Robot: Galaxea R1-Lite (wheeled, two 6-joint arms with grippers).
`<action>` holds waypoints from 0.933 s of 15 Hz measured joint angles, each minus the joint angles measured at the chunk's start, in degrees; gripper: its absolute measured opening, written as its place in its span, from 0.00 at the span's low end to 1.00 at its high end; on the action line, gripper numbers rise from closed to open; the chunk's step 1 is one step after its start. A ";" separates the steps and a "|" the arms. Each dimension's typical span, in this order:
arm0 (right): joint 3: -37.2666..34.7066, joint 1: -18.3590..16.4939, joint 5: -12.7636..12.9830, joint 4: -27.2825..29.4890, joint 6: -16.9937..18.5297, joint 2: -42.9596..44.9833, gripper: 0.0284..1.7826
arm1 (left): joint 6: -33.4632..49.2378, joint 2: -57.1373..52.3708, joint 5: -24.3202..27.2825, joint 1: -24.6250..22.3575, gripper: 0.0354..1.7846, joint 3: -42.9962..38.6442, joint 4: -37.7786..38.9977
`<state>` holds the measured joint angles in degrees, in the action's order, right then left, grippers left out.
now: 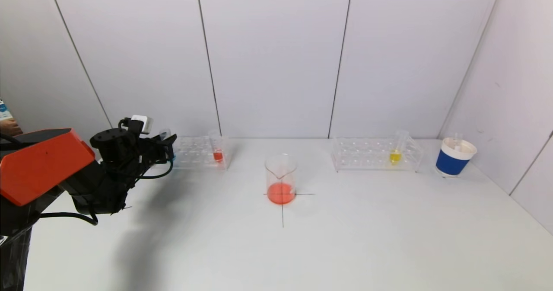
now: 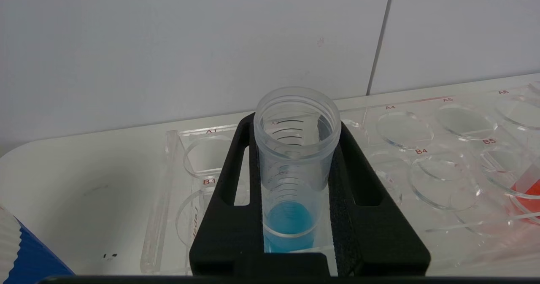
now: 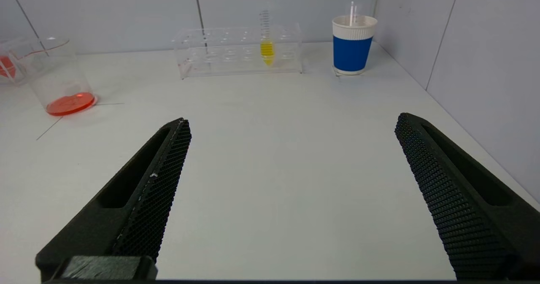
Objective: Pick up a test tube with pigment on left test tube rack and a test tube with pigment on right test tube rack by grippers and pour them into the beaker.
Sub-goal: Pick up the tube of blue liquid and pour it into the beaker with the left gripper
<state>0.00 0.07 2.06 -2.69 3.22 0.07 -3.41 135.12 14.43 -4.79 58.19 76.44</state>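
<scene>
The left gripper clamps an upright clear plastic test tube of blue pigment between its black fingers, at the clear acrylic left rack's left end; the right gripper hangs spread wide.

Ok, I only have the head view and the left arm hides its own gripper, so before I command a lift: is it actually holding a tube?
Observer: Yes. The left wrist view shows the left gripper shut on a blue-liquid test tube, over the left rack.
Operator: And the right gripper? It's outside my view.
Observer: The right gripper is open above the bare table, well short of the right rack.
Operator: Are the left rack's holes marked?
Observer: Yes, with red labels; A1 and B1 sit beside the held tube.
</scene>
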 joint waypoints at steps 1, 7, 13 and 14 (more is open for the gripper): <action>0.00 0.00 0.02 0.00 0.00 0.00 0.99 | 0.00 0.00 0.00 0.05 0.24 0.00 0.00; 0.00 0.00 0.02 0.00 0.02 0.00 0.99 | 0.00 0.02 0.00 0.02 0.24 0.30 -0.04; 0.00 0.00 0.00 0.00 0.02 0.00 0.99 | 0.04 -0.37 -0.02 0.09 0.24 0.49 -0.06; 0.00 0.00 0.02 0.00 0.02 0.00 0.99 | 0.06 -0.61 -0.02 0.09 0.24 0.61 -0.20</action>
<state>0.00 0.07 2.08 -2.69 3.24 0.07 -3.35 134.51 14.41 -4.71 58.80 76.24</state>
